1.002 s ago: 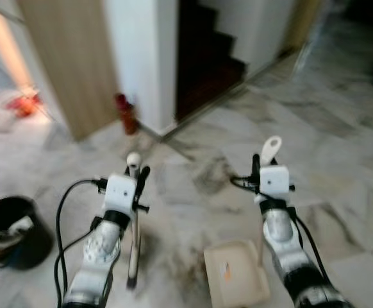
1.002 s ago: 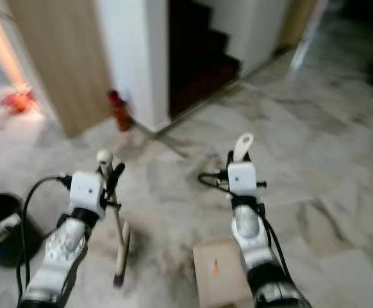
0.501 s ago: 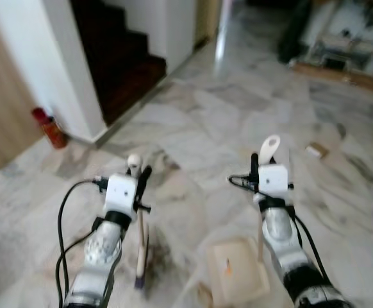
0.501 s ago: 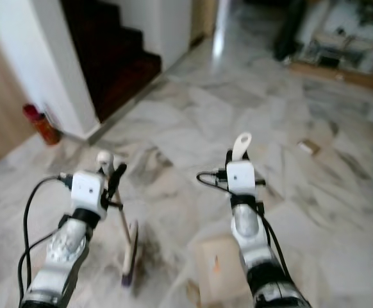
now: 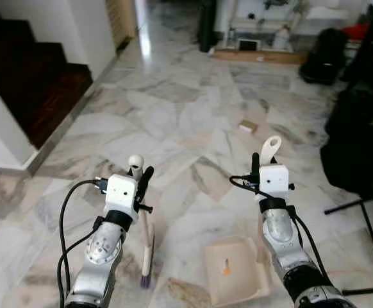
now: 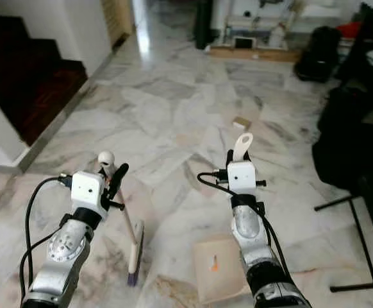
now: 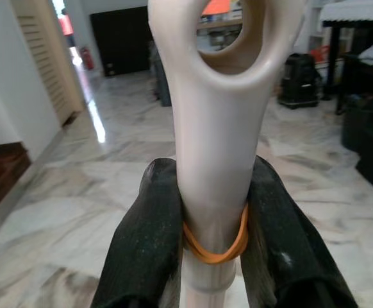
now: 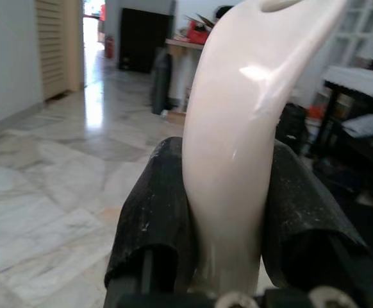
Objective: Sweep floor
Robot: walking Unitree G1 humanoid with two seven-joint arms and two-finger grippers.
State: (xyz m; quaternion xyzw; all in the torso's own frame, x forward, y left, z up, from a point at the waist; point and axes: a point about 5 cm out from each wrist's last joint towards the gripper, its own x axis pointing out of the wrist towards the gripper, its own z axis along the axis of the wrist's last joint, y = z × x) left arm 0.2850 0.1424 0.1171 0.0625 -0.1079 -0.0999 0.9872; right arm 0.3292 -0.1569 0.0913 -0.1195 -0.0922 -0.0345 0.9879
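Nearest the camera, the cream dustpan [image 5: 236, 271] lies flat on the marble floor [image 5: 174, 109] below the right arm, its handle [image 5: 270, 149] rising up through the right gripper [image 5: 259, 168]. The right wrist view shows both black fingers [image 8: 153, 212] clenched against the handle's smooth cream stem. Beside it, the left gripper [image 5: 141, 178] grasps the broom handle [image 7: 215, 128]; in the left wrist view the fingers [image 7: 151, 237] press on either side of the shaft, with an orange rubber band [image 7: 213, 250] between them. The broom [image 5: 145, 247] hangs nearly upright from that grip, its long axis running down and slightly toward the robot, with the bristle head [image 5: 145, 277] at floor level to the left of the dustpan and apart from it.

Farther out, a small tan scrap [image 5: 247, 126] lies on the marble ahead of both grippers, somewhat nearer the right arm's side. It is well apart from the broom head, so a sweep would likely require first closing that gap. A brownish smear [image 5: 186, 295] shows on the floor between broom head and dustpan.

A dark stairwell [image 5: 26, 83] is at the far left; black bags [image 5: 324, 54] and a stand [image 5: 366, 244] crowd the right. Whether the bristles touch the floor cannot be told, and what the scrap is made of is unclear.
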